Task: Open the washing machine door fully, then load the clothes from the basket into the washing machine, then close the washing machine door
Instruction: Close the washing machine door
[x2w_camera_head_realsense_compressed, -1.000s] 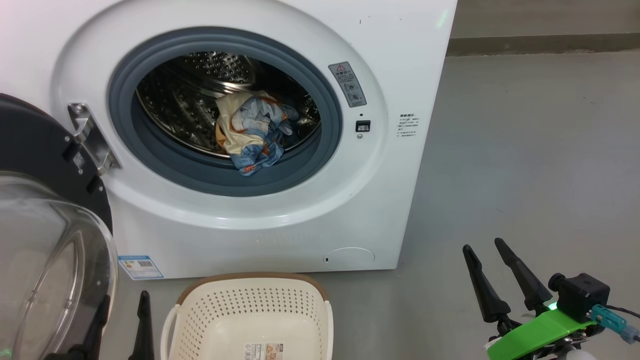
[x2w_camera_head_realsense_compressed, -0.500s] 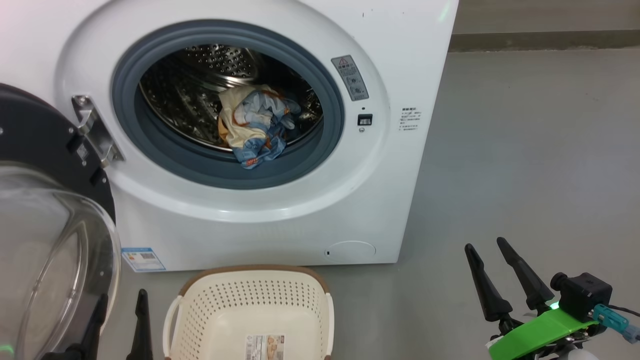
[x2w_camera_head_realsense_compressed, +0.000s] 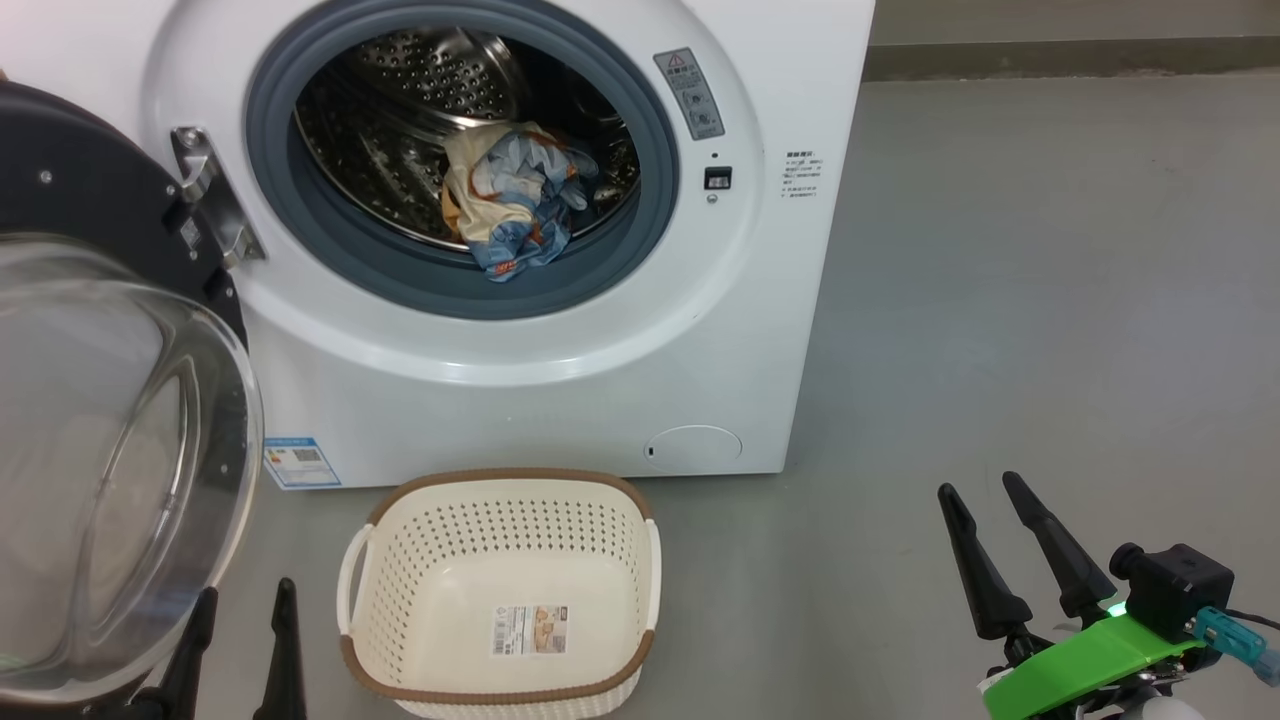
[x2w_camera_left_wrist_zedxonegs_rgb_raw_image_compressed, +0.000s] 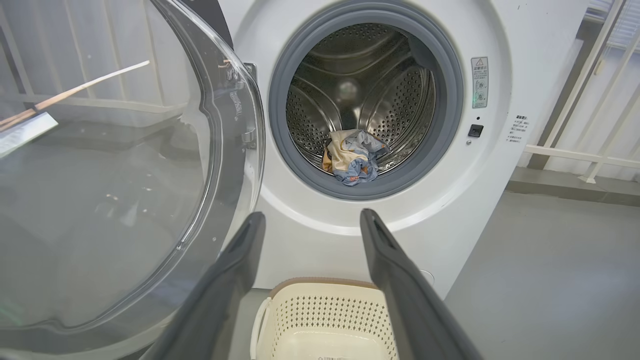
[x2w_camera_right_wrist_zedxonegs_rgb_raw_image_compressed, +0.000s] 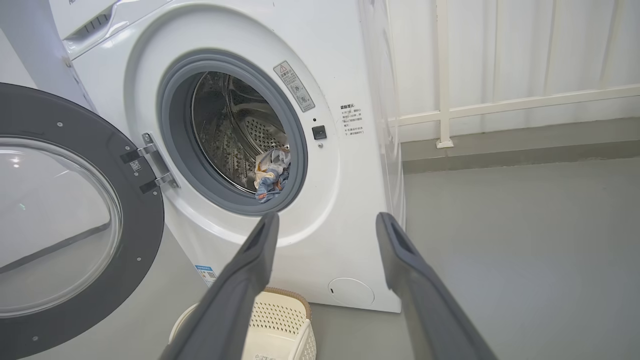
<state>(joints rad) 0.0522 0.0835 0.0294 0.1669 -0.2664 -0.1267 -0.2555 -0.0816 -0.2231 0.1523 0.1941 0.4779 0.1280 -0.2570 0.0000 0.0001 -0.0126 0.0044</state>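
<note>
left gripper (x2w_camera_head_realsense_compressed: 247, 592): wide, empty
right gripper (x2w_camera_head_realsense_compressed: 978, 485): wide, empty
risk: clothes (x2w_camera_head_realsense_compressed: 515, 195) lie near gasket (x2w_camera_head_realsense_compressed: 400, 285); closing door (x2w_camera_head_realsense_compressed: 110, 400) could pinch them

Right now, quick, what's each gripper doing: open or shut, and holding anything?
Left gripper: open, holding nothing.
Right gripper: open, holding nothing.
</note>
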